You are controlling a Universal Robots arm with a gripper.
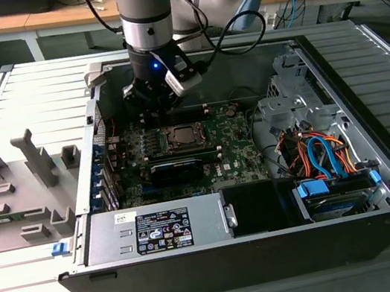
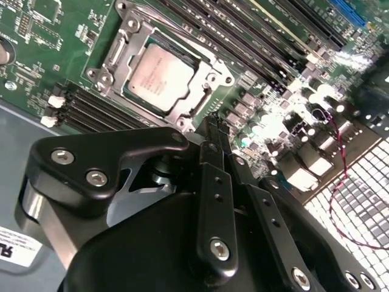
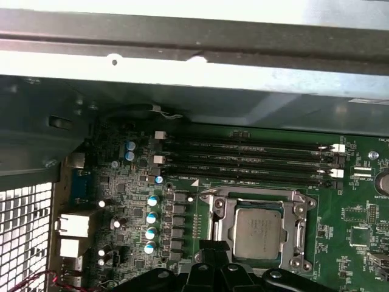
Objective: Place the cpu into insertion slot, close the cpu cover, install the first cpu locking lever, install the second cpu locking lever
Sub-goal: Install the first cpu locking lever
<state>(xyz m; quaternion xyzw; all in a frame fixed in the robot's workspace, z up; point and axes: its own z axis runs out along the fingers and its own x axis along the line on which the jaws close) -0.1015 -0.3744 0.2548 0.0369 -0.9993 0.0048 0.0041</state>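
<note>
Tool [image 2: 213, 123] beside cpu cover [image 2: 211, 77], cpu [image 2: 159, 76] seated, memory slots [image 3: 243, 161] near

The cpu [image 2: 161, 78] has a pale, satin metal top, the cpu cover [image 2: 211, 78] is bare silver-grey metal with a dull sheen, and the gripper [image 2: 213, 125] is smooth matt black with bright metal screws [image 2: 62, 156].

Silver-grey arm [image 1: 146, 18], black screw-studded hand [image 2: 213, 126]

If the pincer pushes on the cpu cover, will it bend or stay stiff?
The cpu cover looks like sheet metal, so it is probably stiff and light. It lies flat around the cpu, so a sideways push would likely not shift it. Its smooth shiny surface may be slippery for the pincer.
</note>
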